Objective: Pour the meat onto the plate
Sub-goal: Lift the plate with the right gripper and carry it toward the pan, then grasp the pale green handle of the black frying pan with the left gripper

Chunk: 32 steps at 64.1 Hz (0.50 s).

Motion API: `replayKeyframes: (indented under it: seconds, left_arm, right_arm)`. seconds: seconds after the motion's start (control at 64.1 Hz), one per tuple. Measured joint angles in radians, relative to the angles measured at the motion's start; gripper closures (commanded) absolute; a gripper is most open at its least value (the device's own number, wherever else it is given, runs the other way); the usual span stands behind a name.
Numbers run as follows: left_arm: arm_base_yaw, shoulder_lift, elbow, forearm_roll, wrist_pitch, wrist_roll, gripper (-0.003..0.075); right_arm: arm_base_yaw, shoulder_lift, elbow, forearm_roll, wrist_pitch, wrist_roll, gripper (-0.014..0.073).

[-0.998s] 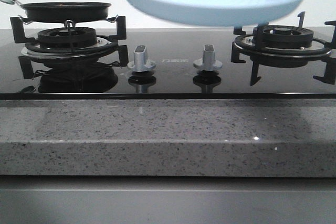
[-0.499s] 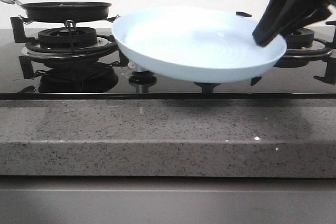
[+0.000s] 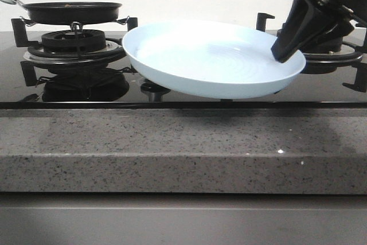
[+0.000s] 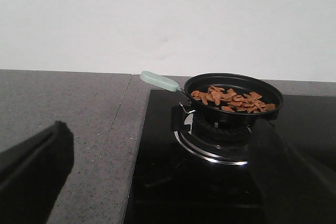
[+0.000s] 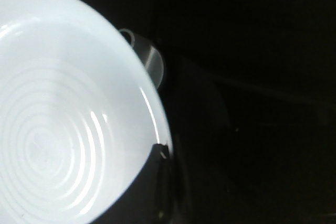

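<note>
1. The meat (image 4: 232,99), small orange-brown pieces, lies heaped in the black frying pan (image 4: 233,94) on the left burner (image 3: 73,41).
2. Your pale-blue plate (image 3: 209,58) hangs tilted above the stove's front edge, between the two burners (its near rim sits lower).
3. Your right gripper (image 3: 285,48) reaches down from the upper right, pinching the plate's right rim.
4. Your left gripper (image 4: 157,182) faces the pan from well back, fingers spread wide and holding nothing.
</note>
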Motion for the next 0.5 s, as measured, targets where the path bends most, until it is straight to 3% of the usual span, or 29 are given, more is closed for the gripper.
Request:
replayKeyframes:
  seconds: [0.359, 0.499]
  left_arm:
    - [0.0, 0.002, -0.002, -0.025, 0.0, 0.0, 0.0062]
    - [0.0, 0.073, -0.061, -0.102, 0.088, 0.0, 0.0062]
  right_arm:
    - [0.0, 0.0, 0.0, 0.0, 0.028, -0.002, 0.0612]
    - [0.0, 0.0, 0.0, 0.0, 0.028, -0.002, 0.0612]
